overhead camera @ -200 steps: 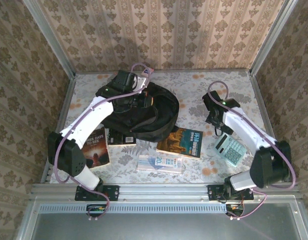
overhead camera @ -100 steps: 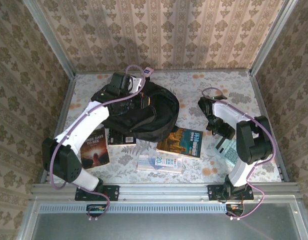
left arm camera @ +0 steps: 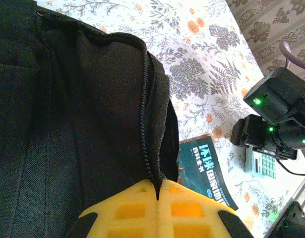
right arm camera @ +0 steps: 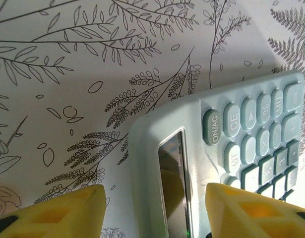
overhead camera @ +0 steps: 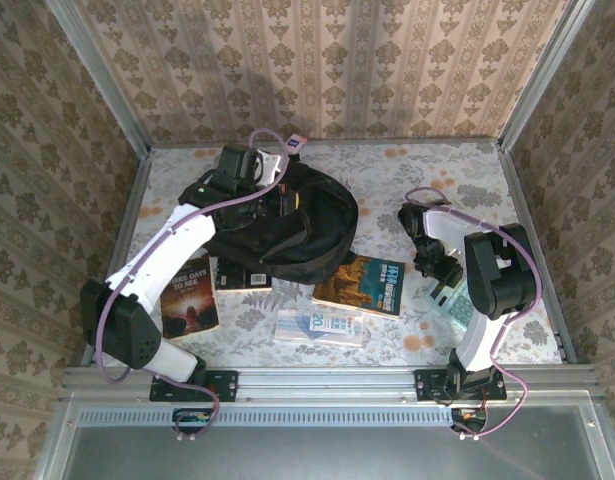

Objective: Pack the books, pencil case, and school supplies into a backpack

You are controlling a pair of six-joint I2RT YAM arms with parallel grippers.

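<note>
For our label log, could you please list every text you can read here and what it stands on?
"ON/AC", "CE", "%", "MU": keys of the calculator.
"DAYS TO SEE": dark paperback, start of the title hidden.
"20": flat packet.
Brown-and-teal paperback: white Chinese title, too blurred to read.

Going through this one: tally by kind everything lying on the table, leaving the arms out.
Books: 3 (dark book, black book, brown-and-teal book)
Backpack: 1
Calculator: 1
Flat pale packet: 1
Total: 6
</note>
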